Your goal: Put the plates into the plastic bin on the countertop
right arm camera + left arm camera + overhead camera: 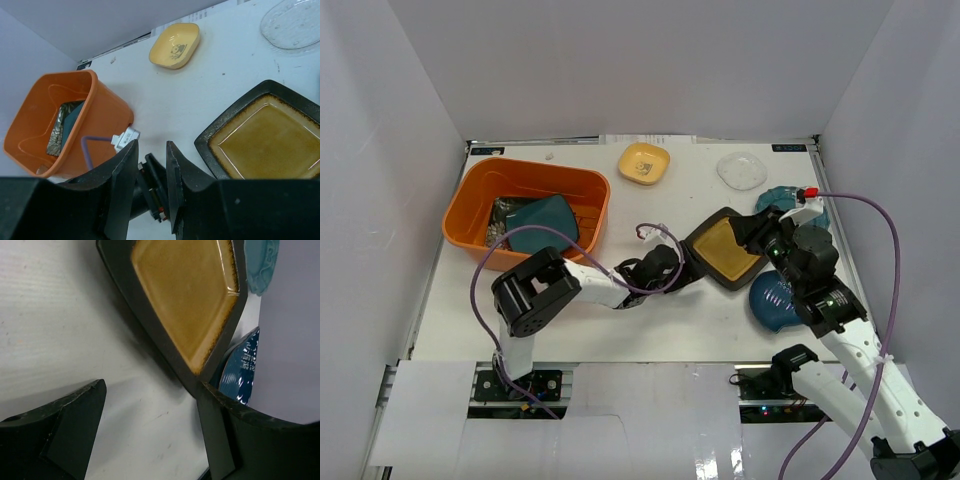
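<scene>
The orange bin [470, 190] stands at the back left and holds a teal square plate [542, 222] on a black floral plate [503, 215]. The black-rimmed mustard square plate [725, 248] lies mid-table. My left gripper [682, 258] is open at its left corner; in the left wrist view the plate [185, 295] touches one finger [220, 435], with bare table between the jaws. My right gripper [757, 233] hovers over the plate's right side, slightly open and empty. The blue plate [775, 300] lies under the right arm.
The small yellow square plate [644, 163] and the clear round plate [741, 170] lie at the back. The teal scalloped plate [785, 200] is partly hidden behind the right arm. White walls close in at the back, left and right. The left arm's purple cable loops near the bin.
</scene>
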`<state>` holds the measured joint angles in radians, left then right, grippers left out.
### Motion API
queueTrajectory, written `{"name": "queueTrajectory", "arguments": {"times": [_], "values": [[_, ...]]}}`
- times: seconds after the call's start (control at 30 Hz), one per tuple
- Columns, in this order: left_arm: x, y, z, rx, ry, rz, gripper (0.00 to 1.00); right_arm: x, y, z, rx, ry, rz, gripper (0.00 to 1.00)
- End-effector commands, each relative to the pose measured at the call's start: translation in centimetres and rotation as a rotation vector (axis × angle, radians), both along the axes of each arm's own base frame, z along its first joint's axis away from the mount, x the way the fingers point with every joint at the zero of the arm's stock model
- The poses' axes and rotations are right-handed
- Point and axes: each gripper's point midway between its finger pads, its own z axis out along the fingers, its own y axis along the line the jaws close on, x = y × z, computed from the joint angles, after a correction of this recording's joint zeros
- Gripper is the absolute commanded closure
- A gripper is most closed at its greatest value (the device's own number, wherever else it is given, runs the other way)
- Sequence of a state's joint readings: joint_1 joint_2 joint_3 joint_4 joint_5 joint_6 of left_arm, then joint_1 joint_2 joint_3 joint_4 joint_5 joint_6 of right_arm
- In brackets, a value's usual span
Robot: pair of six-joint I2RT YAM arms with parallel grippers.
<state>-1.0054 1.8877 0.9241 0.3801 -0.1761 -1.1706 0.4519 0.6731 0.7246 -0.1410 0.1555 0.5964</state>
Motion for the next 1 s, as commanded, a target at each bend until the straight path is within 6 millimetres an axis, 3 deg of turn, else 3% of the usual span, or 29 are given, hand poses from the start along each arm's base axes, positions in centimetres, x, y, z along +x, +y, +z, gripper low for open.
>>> {"name": "queueTrajectory", "arguments": {"times": [0.0, 0.07, 0.1, 0.3, 0.4, 0.6, 0.7, 0.77, 0.8, 0.9, 0.97], "values": [[1.8, -1.0, 0.0, -0.041, -0.018, 0.085, 0.17, -0.9, 0.6, 0.6, 0.022, -0.017, 0.052, 0.65], [2.4, -1.5, -0.6, -0.044, -0.012, 0.105, 0.19, -1.2, 0.6, 0.7, 0.03, -0.024, 0.058, 0.64], [2.5, -1.5, -2.0, -0.021, 0.006, 0.113, 0.21, -1.3, 0.5, 0.6, 0.029, -0.024, 0.056, 0.65], [3.7, -1.7, -4.9, -0.021, 0.043, 0.203, 0.38, -1.7, 0.6, 0.1, 0.038, -0.024, 0.069, 0.64], [4.3, -1.8, -5.1, -0.035, 0.04, 0.231, 0.48, -1.8, 0.8, -0.4, 0.04, -0.014, 0.081, 0.64], [4.9, -0.6, -5.1, -0.013, 0.003, 0.272, 0.75, -1.9, 1.2, -1.2, 0.049, -0.004, 0.102, 0.64], [5.5, 0.0, -5.1, 0.007, -0.011, 0.296, 0.79, -2.0, 1.6, -1.6, 0.053, 0.007, 0.118, 0.64], [5.7, 0.0, -5.1, 0.007, -0.024, 0.295, 0.9, -2.0, 1.6, -1.8, 0.053, 0.01, 0.119, 0.65], [5.6, 0.2, -5.2, 0.013, -0.024, 0.295, 1.0, -2.0, 1.6, -2.0, 0.051, 0.015, 0.121, 0.65], [4.9, 1.5, -4.8, 0.018, -0.036, 0.288, 1.0, -2.1, 1.6, -2.4, 0.048, 0.022, 0.121, 0.65], [4.6, 2.1, -2.7, -0.006, -0.073, 0.273, 1.0, -2.2, 1.8, -3.0, 0.043, 0.033, 0.133, 0.65]]}}
